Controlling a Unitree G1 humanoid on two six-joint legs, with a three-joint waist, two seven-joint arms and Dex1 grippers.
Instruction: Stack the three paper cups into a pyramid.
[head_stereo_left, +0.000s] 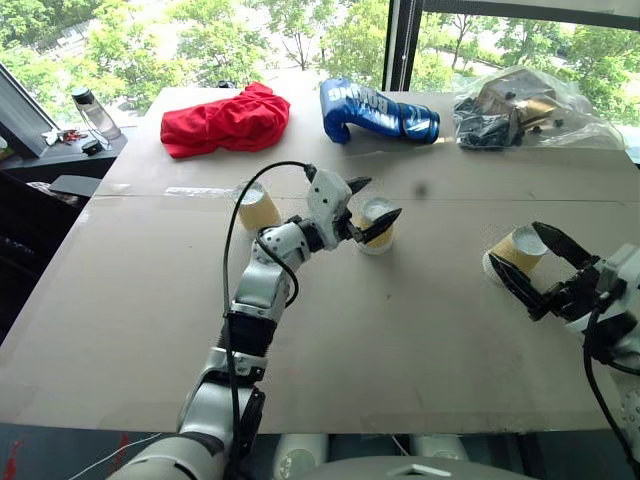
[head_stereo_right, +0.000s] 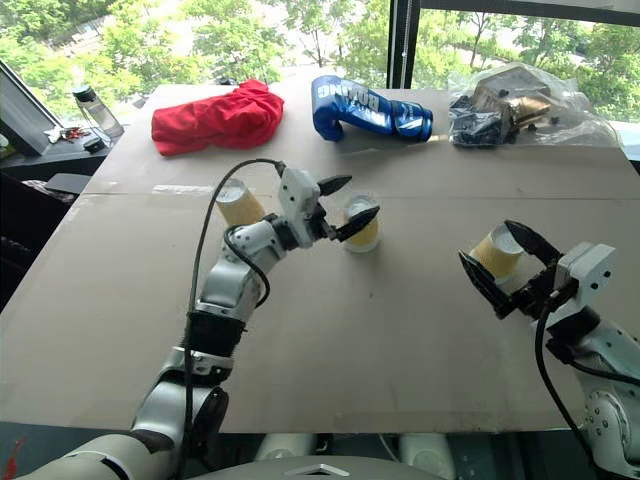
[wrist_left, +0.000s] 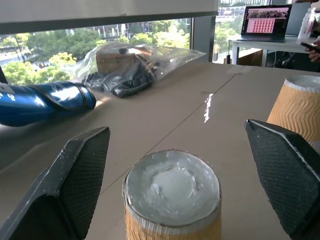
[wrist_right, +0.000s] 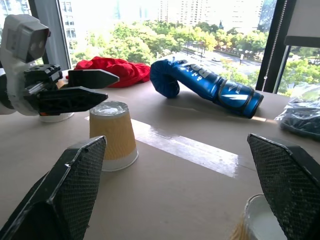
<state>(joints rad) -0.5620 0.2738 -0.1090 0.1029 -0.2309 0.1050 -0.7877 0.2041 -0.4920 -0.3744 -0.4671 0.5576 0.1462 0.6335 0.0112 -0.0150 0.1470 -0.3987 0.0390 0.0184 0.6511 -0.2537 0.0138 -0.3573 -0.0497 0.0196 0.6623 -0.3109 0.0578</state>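
Nearest you, the right tool (head_stereo_right: 507, 262) stands open above one upside-down mustard-yellow ribbed paper cup (head_stereo_right: 495, 251) on the brown cardboard surface (head_stereo_right: 380, 330), while your left tool (head_stereo_left: 366, 207) hangs open just above the middle cup (head_stereo_left: 377, 226), the third cup (head_stereo_left: 257, 207) well apart beyond its arm.

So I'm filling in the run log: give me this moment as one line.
left end effector: open over middle cup | right end effector: open over right cup | left cup: apart | pyramid: not built
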